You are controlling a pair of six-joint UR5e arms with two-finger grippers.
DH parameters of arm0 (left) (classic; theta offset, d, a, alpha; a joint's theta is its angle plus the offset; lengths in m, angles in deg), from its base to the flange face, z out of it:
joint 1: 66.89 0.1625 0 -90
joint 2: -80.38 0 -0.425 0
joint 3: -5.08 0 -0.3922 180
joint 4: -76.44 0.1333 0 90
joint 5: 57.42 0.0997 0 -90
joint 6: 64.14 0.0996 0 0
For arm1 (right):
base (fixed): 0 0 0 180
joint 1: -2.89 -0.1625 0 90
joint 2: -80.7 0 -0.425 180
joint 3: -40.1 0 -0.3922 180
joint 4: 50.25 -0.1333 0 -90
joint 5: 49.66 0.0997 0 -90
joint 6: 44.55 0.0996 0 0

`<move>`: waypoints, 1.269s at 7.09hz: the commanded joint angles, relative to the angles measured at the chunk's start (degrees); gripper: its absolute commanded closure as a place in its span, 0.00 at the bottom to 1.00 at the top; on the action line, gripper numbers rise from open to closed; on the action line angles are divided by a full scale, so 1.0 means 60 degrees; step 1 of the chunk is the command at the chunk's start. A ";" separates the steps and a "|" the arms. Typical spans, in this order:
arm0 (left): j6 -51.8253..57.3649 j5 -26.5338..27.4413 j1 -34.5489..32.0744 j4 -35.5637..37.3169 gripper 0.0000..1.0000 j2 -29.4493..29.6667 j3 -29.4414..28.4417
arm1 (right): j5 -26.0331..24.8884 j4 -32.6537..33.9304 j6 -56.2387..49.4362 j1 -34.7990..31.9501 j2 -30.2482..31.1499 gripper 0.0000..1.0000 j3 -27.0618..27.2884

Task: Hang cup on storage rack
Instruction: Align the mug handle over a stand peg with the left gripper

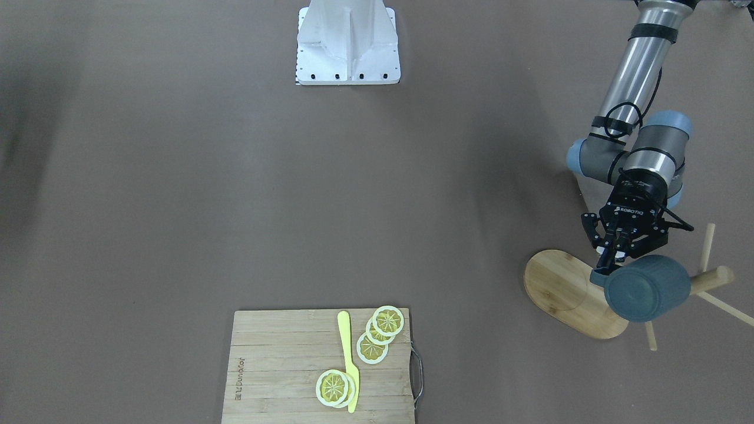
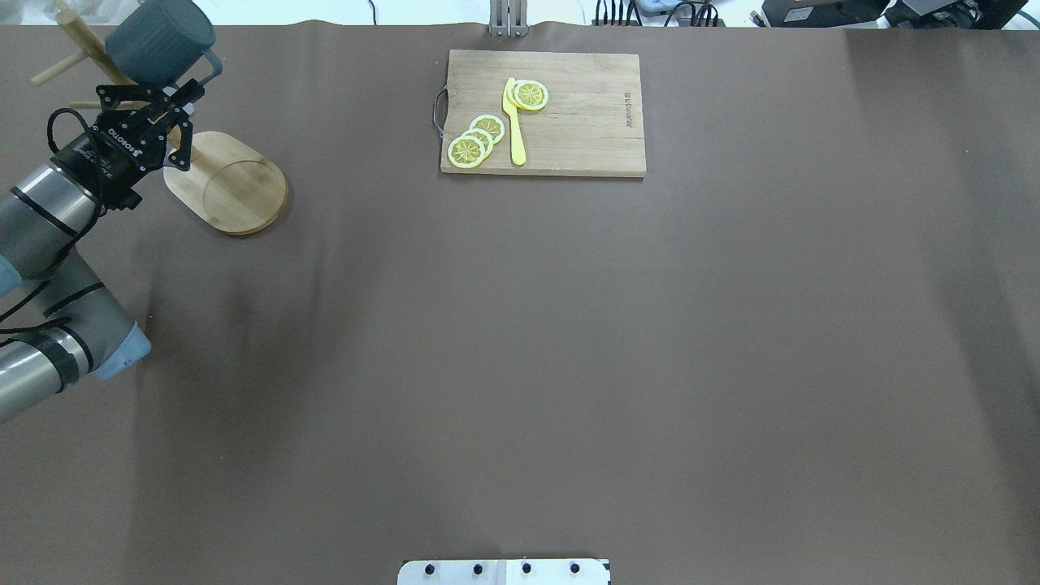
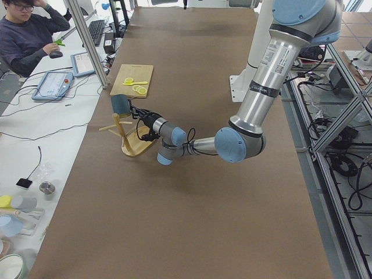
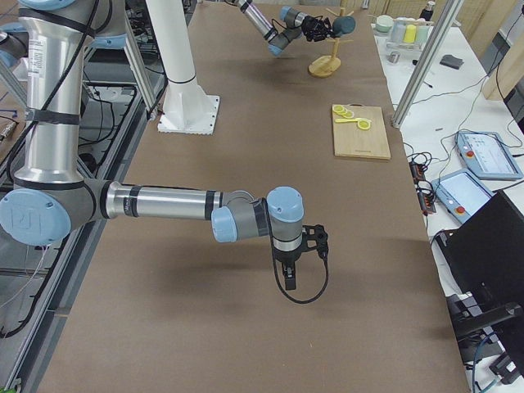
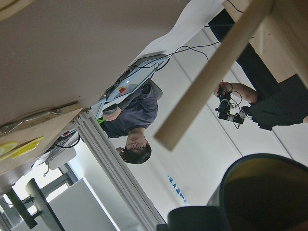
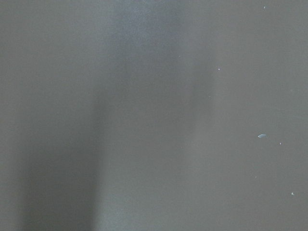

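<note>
The slate-blue ribbed cup (image 1: 648, 287) is held on its side in the air beside the top of the bamboo storage rack (image 1: 565, 294). The rack's post end and thin pegs (image 1: 716, 277) stick out just behind the cup. My left gripper (image 1: 609, 259) is shut on the cup's handle. In the overhead view the cup (image 2: 158, 41) sits above the gripper (image 2: 185, 96), beyond the oval base (image 2: 231, 183). The left wrist view shows the cup's dark rim (image 5: 264, 192) below a peg (image 5: 207, 77). My right gripper (image 4: 288, 274) hangs low over the bare table, and I cannot tell whether it is open or shut.
A bamboo cutting board (image 2: 585, 114) with lemon slices (image 2: 475, 138) and a yellow knife (image 2: 514, 122) lies at the table's far middle. The robot's white base (image 1: 347, 41) stands at the near edge. An operator (image 3: 26, 35) sits beyond the table's far side.
</note>
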 commanded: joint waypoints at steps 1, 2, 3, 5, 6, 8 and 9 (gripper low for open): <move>-0.0001 -0.0007 0.0000 -0.0028 1.00 -0.0129 -0.0052 | 0.0000 0.0000 0.0000 0.0000 0.0000 0.00 0.0000; -0.0001 0.0007 0.0015 -0.0028 1.00 -0.0130 -0.0052 | 0.0000 0.0000 0.0000 0.0000 0.0000 0.00 0.0000; -0.0001 0.0022 0.0015 -0.0013 1.00 -0.0130 -0.0052 | 0.0000 0.0000 0.0000 0.0000 0.0000 0.00 -0.0014; 0.0057 -0.0007 0.0029 -0.0013 0.47 -0.0130 -0.0067 | -0.0015 0.0000 0.0000 0.0000 0.0000 0.00 -0.0014; 0.0116 -0.0022 0.0044 0.0001 0.02 -0.0130 -0.0067 | -0.0015 0.0000 0.0000 0.0000 0.0000 0.00 -0.0014; 0.0116 -0.0022 0.0059 0.0002 0.01 -0.0159 0.0035 | -0.0015 0.0000 0.0000 0.0000 0.0015 0.00 -0.0014; 0.0116 -0.0022 0.0059 -0.0013 0.01 -0.0231 0.0151 | 0.0000 0.0000 0.0000 0.0000 0.0015 0.00 -0.0014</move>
